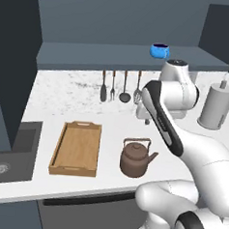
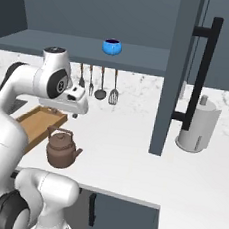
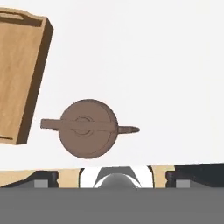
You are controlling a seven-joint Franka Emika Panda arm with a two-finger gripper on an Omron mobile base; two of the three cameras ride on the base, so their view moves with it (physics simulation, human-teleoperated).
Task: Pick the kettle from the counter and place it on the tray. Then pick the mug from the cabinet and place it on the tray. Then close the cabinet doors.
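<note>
None of the three steps is done: the kettle (image 1: pixel 137 159) is sitting on the worktop (image 1: pixel 110 130) right of the empty tray (image 1: pixel 76 149), the mug (image 1: pixel 159 50) is waiting on the cabinet shelf (image 1: pixel 115 56), doors open. The pincer (image 1: pixel 146 119) is hovering wide above the kettle.

Rendered kitchen. White speckled stone desk (image 1: pixel 89 93) with a dark inset sink (image 1: pixel 7 152) at its left end. Utensils (image 1: pixel 120 88) hang in a row on the back wall: ladle, spatula, fork-like tools. Dark blue-grey wall cabinet (image 1: pixel 115 56) above, door (image 2: pixel 173 72) open, long black bar handle (image 2: pixel 201 70). Blue mug (image 2: pixel 112 47) on its shelf. Brown kettle (image 1: pixel 136 159) and wooden tray (image 1: pixel 76 148) on the desk. Grey paper-towel-like cylinder (image 2: pixel 197 128) stands at the right. Drawer fronts below the desk edge.
</note>
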